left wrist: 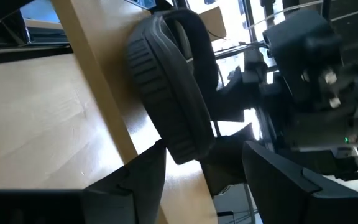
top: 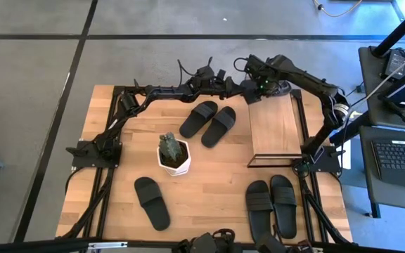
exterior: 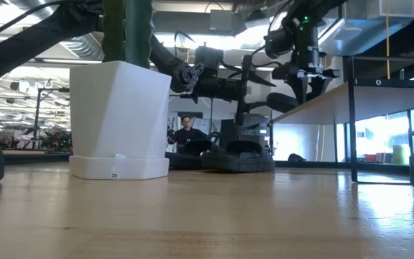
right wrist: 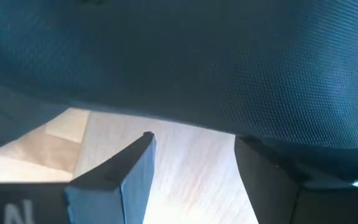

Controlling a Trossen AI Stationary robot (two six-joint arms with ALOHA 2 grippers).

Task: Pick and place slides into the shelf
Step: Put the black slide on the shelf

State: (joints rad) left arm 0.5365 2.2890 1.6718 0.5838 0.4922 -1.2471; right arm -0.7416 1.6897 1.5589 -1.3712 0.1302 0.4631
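The high view is looking straight down on the tabletop (top: 209,183); the low view is looking level across it; both are showing the white planter (top: 174,156).

Bright daylight from windows behind backlights the low view; the right wrist view is close and blurred.

A light wooden table (top: 209,183) holds five black slides (top: 151,202), a white pot (top: 174,158) with a cactus, and the shelf (top: 275,128). The shelf's board top is bare.
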